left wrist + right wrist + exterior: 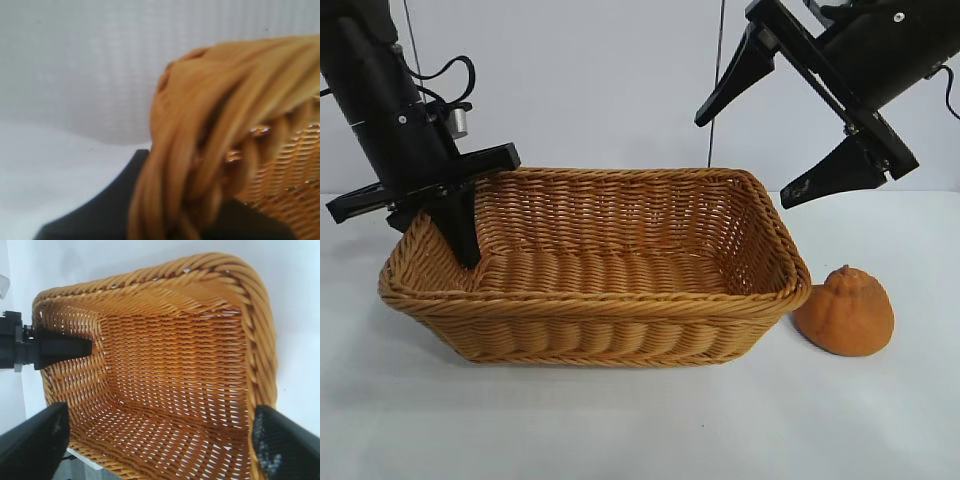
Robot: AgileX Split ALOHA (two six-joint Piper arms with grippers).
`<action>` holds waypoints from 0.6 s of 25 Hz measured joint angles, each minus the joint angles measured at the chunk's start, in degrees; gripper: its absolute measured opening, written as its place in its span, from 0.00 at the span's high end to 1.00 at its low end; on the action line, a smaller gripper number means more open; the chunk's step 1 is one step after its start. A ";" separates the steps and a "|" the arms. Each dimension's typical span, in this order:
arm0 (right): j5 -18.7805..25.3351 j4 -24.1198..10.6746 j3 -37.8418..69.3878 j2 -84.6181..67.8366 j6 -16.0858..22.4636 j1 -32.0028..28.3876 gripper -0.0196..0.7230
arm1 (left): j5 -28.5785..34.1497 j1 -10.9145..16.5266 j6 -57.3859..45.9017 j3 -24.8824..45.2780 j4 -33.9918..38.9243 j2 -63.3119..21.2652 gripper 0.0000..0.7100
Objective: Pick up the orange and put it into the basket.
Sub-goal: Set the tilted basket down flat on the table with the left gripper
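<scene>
The orange sits on the bench at 3 o'clock of the basket. The wide right pincer should be lowered squarely over it; the left pincer is clamped on the rim.

You've got a golden-tan woven wicker basket, a dull matte orange, black arms, and a white desk.

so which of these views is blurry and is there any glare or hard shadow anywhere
Left wrist view: the braided rim of the basket fills the frame close up and is smeared out of focus. Right wrist view: the weave is sharp, only the right gripper's near fingertips are soft. Exterior view: sharp and evenly lit, only a faint shadow under the orange, no glare.
</scene>
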 joint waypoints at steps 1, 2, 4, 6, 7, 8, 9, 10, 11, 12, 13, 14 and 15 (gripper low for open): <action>0.00 0.00 0.00 0.00 0.00 0.00 0.06 | -0.52 -0.04 0.14 0.00 0.00 0.48 0.86; 0.00 0.00 0.00 0.00 0.00 0.00 0.06 | -0.94 -0.18 0.26 0.00 -0.06 0.99 0.86; 0.00 0.00 0.00 0.00 0.00 0.00 0.06 | -1.73 -0.17 0.30 0.00 -0.01 2.12 0.86; 0.00 0.00 0.00 0.00 0.00 0.00 0.06 | -2.67 -0.17 0.33 0.05 0.19 3.07 0.86; 0.00 0.00 0.00 0.00 0.00 0.00 0.06 | -3.14 -0.17 0.38 0.05 0.27 3.14 0.86; 0.00 0.00 0.00 0.00 0.00 0.00 0.06 | -3.62 -0.17 0.38 0.05 0.34 3.19 0.86; 0.00 0.00 0.00 0.00 0.00 0.00 0.06 | -3.91 -0.17 0.38 0.05 0.34 3.19 0.86; 0.00 0.00 0.00 0.00 0.00 0.00 0.06 | -4.06 -0.17 0.40 0.05 0.24 3.19 0.86; 0.00 0.00 0.00 0.00 0.00 0.00 0.06 | -4.20 -0.17 0.40 0.05 -0.08 3.19 0.82; 0.00 0.00 0.00 0.00 0.00 0.00 0.06 | -4.20 -0.17 0.40 0.05 -0.23 3.19 0.76; 0.00 0.00 0.00 0.00 0.00 0.00 0.06 | -4.20 -0.17 0.40 0.05 -0.30 3.19 0.66; 0.00 0.00 0.00 0.00 0.00 0.00 0.06 | -4.20 -0.17 0.40 0.05 -0.51 3.19 0.54; 0.00 0.00 0.00 0.00 0.00 0.00 0.06 | -4.20 -0.17 0.40 0.05 -0.51 3.19 0.54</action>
